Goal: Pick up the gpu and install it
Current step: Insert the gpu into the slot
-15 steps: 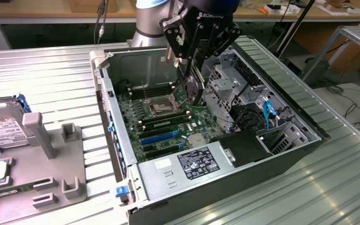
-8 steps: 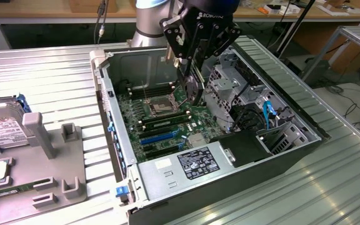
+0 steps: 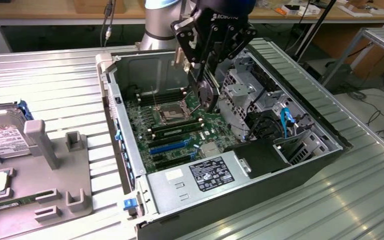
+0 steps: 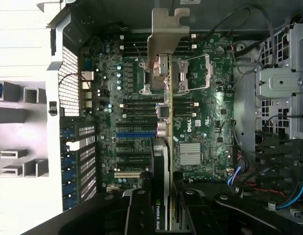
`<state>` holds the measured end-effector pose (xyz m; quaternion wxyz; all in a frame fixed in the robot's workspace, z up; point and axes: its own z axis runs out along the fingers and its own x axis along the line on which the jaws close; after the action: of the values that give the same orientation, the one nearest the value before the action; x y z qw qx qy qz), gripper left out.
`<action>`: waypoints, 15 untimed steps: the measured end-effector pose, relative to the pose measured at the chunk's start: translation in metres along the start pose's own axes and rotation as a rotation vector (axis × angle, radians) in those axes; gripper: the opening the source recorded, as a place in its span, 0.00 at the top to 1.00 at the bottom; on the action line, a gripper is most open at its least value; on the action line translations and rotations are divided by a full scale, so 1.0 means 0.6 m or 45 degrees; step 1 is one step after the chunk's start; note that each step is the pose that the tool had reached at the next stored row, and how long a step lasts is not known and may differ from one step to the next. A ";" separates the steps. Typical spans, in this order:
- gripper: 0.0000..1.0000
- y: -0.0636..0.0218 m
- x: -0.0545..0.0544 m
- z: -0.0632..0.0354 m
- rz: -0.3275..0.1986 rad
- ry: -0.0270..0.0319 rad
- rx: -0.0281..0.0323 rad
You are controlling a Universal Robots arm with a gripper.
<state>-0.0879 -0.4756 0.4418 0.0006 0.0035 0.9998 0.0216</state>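
Black gripper [image 4: 164, 209] fingers, set narrow, clamp the graphics card [image 4: 162, 147] on edge, with its silver bracket at the end farthest from them. Directly beneath the gripper lies a green motherboard [image 4: 205, 122] inside an open computer case [image 3: 259, 200].

Ribbed metal table [image 3: 355, 200], open computer case [image 3: 209, 222], grey parts tray [image 3: 78, 167]

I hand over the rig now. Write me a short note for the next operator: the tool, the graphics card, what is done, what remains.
Tool: shut on the graphics card, holding it on edge.
Card: over the motherboard, inside the open computer case.
Done: the card is picked up.
Left: the card is not yet seated in a slot; the blue slot is free.
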 end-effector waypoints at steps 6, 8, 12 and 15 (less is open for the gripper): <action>0.73 0.000 -0.001 0.000 -0.158 0.0068 -0.0001; 0.73 0.000 -0.002 0.000 -0.199 0.0086 -0.0002; 0.73 0.000 -0.002 0.000 -0.215 0.0093 -0.0002; 0.73 0.000 -0.002 0.000 -0.235 0.0101 -0.0002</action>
<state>-0.0869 -0.4756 0.4417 -0.0014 -0.0885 0.9958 0.0215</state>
